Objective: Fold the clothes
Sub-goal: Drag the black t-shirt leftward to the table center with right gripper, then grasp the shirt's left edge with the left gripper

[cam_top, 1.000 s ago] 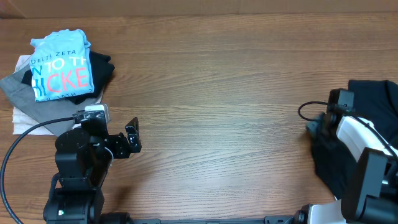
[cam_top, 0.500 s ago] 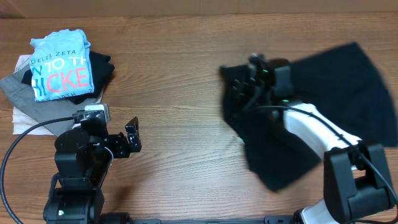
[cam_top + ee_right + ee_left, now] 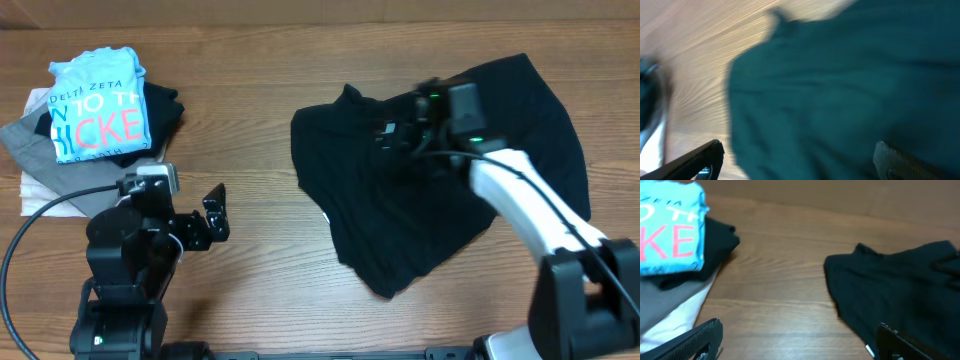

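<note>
A black garment lies crumpled and partly spread on the table, right of centre. It also fills the right wrist view and shows in the left wrist view. My right gripper hovers over the garment's upper middle. It is open wide with nothing between its fingers. My left gripper stands open at the front left over bare wood, well left of the garment.
A stack of folded clothes sits at the back left: a light blue printed shirt on top of black, grey and white pieces. It is also at the left of the left wrist view. A cable loops by the left arm.
The right arm swung the black garment from the table's right edge to the middle, then its jaws opened and let the cloth go. The left arm has not moved.
</note>
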Robot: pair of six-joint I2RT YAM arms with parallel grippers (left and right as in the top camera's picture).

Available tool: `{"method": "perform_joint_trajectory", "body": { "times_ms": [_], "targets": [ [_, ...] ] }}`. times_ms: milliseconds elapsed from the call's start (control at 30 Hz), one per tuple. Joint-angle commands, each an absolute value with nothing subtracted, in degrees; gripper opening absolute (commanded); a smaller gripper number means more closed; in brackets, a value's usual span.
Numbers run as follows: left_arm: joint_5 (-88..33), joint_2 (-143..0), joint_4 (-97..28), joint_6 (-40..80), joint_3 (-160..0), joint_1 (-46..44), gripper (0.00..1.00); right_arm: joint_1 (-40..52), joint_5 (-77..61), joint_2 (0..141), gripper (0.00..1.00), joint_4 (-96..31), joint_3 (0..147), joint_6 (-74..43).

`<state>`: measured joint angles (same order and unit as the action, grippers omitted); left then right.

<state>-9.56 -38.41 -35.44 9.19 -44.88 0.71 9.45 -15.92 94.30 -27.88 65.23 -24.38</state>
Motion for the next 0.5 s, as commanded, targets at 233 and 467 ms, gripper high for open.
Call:
{"method": "perform_joint_trajectory", "body": {
  "times_ms": [233,467],
  "targets": [
    [-27.16,-61.41,-24.32,14.0,-46.22,-0.8,0.98,-8.16,-9.02,81.43,1.0,-50.33,66.76,-20.43],
    [-29.32,-83.07,-9.58,18.57,-46.24,-8.05,0.93,-11.62,-9.02,81.45,1.0,-56.12,66.7,-19.68]
  ]
}}
